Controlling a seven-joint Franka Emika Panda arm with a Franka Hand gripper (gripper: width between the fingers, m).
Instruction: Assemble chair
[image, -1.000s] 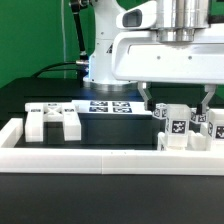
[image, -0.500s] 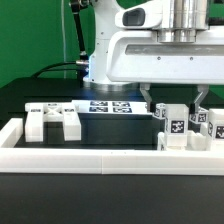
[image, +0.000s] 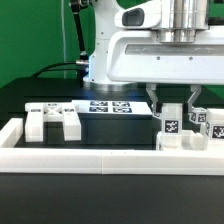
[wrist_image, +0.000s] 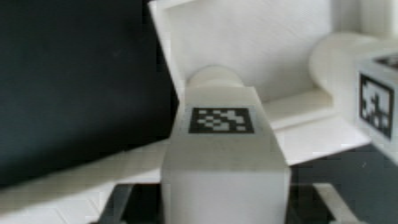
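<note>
The chair is in loose white parts. One upright tagged post (image: 170, 128) stands at the exterior view's right, behind the border frame, and my gripper (image: 172, 103) straddles it from above. The fingers (image: 152, 100) stand on either side of its top. In the wrist view the same post (wrist_image: 222, 130) fills the middle between the jaws of the gripper (wrist_image: 221, 200), with a dark finger on each side, so the gripper is closed on it. More tagged parts (image: 205, 125) stand close on the exterior view's right, one showing in the wrist view (wrist_image: 365, 90). Other blocky chair parts (image: 50, 118) lie at the exterior view's left.
A long low white border frame (image: 100, 160) runs across the front and up the left side. The marker board (image: 110, 106) lies on the black table behind the middle. The arm's base (image: 100, 60) stands at the back.
The two fingers have moved inward toward each other around the upright post. The gap is narrower now than one second ago. The post has moved slightly to the exterior view's left.
</note>
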